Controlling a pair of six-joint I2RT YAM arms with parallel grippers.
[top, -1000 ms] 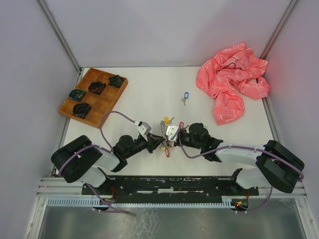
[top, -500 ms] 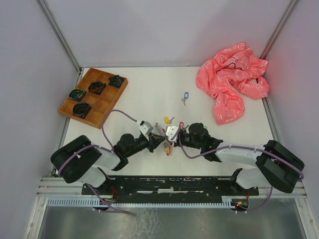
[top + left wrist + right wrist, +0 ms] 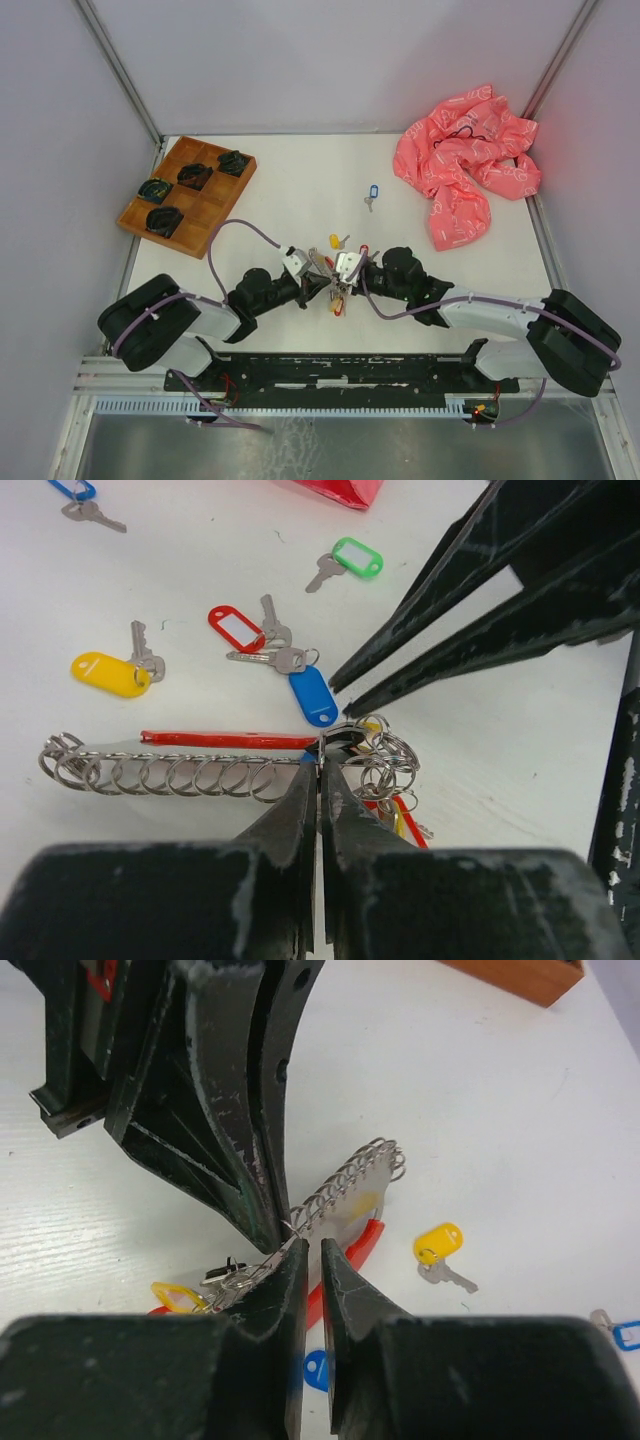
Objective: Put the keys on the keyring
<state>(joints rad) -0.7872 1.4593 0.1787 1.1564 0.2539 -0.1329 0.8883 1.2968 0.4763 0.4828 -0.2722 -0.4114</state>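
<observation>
The keyring [image 3: 180, 772] is held above the white table, a row of silvery rings on a thin metal strip with a red piece [image 3: 228, 740] alongside and a ring cluster at its right end. My left gripper [image 3: 320, 752] is shut on the strip beside that cluster. My right gripper [image 3: 310, 1248] faces it from the other side, its jaws a narrow gap apart at the same strip [image 3: 350, 1188], with nothing pinched. Loose keys lie beyond: yellow tag [image 3: 104, 673], red tag [image 3: 237, 628], blue tag [image 3: 313, 696], green tag [image 3: 357, 557]. From above, both grippers meet at the keyring [image 3: 337, 292].
A wooden tray [image 3: 196, 212] with dark coiled items stands at the back left. A crumpled pink cloth [image 3: 465, 165] lies at the back right. Another blue-tagged key [image 3: 372, 192] lies alone toward the back middle, and the yellow-tagged key [image 3: 335, 240] sits just behind the grippers.
My left gripper has closed on the keyring. My right gripper, shut before, has parted its jaws slightly and shifted a little with its arm.
</observation>
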